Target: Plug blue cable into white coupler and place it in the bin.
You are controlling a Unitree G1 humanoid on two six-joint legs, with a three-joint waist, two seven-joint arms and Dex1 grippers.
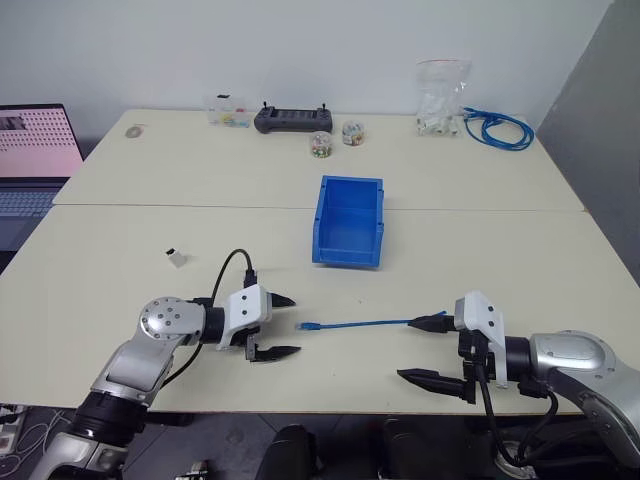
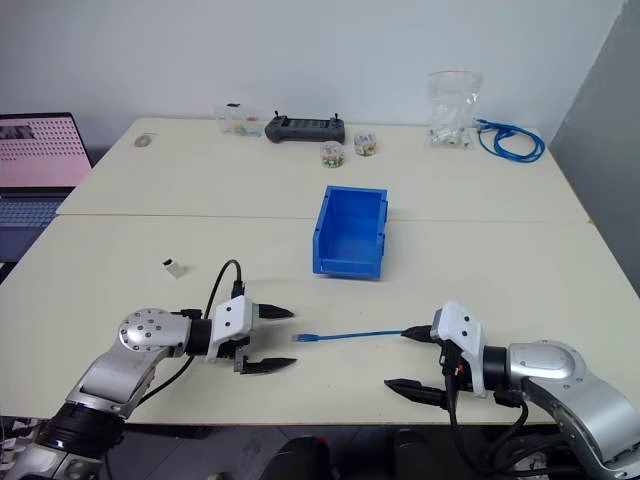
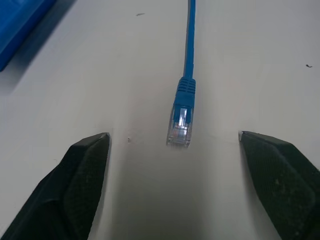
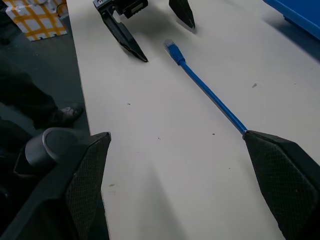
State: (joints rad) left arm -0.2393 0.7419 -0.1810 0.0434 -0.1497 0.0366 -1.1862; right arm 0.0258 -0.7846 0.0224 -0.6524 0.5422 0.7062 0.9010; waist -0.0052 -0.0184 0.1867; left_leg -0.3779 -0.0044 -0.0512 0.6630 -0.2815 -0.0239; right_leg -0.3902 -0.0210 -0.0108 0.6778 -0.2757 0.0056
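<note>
Blue cable (image 1: 360, 323) lies straight on the table (image 1: 200, 210) between my two grippers, near the front edge. My left gripper (image 1: 278, 326) has its fingers spread, empty, facing the cable's clear plug (image 3: 180, 125), which sits just beyond the fingertips, untouched. My right gripper (image 1: 425, 349) also stands wide apart; the cable's far end runs under its upper finger, contact unclear. White coupler (image 1: 177, 258) sits apart, off to my left. Bin (image 1: 349, 222) is behind the cable, mid-table.

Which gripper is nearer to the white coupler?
Left. The left gripper sits just right of the white coupler; the right gripper is far across the table.
</note>
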